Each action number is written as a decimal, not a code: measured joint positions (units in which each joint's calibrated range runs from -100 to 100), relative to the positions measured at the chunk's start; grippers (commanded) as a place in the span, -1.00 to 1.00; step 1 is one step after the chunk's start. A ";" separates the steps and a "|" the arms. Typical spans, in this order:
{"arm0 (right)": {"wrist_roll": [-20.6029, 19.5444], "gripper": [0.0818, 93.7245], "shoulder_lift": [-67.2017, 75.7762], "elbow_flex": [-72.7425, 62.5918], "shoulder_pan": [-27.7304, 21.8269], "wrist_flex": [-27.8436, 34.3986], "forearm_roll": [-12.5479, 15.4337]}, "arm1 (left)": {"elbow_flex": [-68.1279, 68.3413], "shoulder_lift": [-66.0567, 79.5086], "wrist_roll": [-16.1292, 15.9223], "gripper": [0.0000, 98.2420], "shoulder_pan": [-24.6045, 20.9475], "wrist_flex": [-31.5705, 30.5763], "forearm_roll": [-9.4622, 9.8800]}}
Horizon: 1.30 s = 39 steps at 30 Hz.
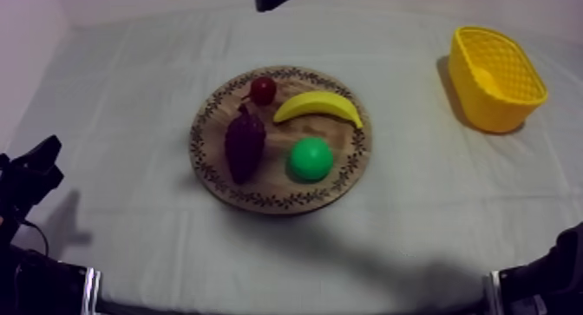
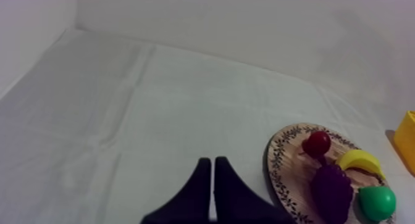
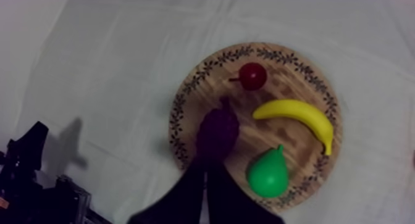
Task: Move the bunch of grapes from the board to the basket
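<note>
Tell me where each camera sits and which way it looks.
Top view: above the table, looking down at a slant on board and basket; left arm and right arm at the lower corners.
Left wrist view: on the left arm, low, looking across the cloth towards the board; shut left claw in front.
Right wrist view: on the right arm, high, looking down on the board; shut right claw towards the grapes.
Shared: all show the board and grapes.
</note>
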<state>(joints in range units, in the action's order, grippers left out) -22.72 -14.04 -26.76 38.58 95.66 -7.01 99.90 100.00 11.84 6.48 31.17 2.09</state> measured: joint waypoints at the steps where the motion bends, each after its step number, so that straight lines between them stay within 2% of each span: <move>1: -0.46 -0.99 -1.00 -1.43 0.23 0.78 -0.01 | 0.00 0.00 0.00 -1.00 0.00 0.00 0.00; 7: -3.30 -0.97 -8.07 -6.08 0.82 2.61 0.15 | 0.00 0.00 0.00 -1.00 0.00 0.00 0.00; 14: -5.74 -0.64 -15.51 -8.84 0.89 2.70 0.07 | 0.00 0.00 0.00 -1.00 0.00 0.00 0.00; 17: -5.47 -0.40 -18.15 -9.70 0.91 2.77 0.31 | 0.00 0.00 0.00 -1.00 0.00 0.00 0.00; 24: -5.18 0.42 -21.46 -10.71 0.94 2.77 0.80 | 0.00 0.00 0.00 -1.00 0.00 0.00 0.00; 29: -5.84 0.76 -21.91 -10.71 0.73 2.79 1.19 | 0.00 0.00 0.00 -1.00 0.00 0.00 0.00; 39: -6.33 0.91 -21.62 -7.59 -0.34 3.11 2.87 | 0.00 0.00 0.00 -1.00 0.00 0.00 0.00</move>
<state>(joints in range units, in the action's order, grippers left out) -29.05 -35.65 -34.35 38.24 98.78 -4.14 99.90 100.00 11.84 6.48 31.17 2.09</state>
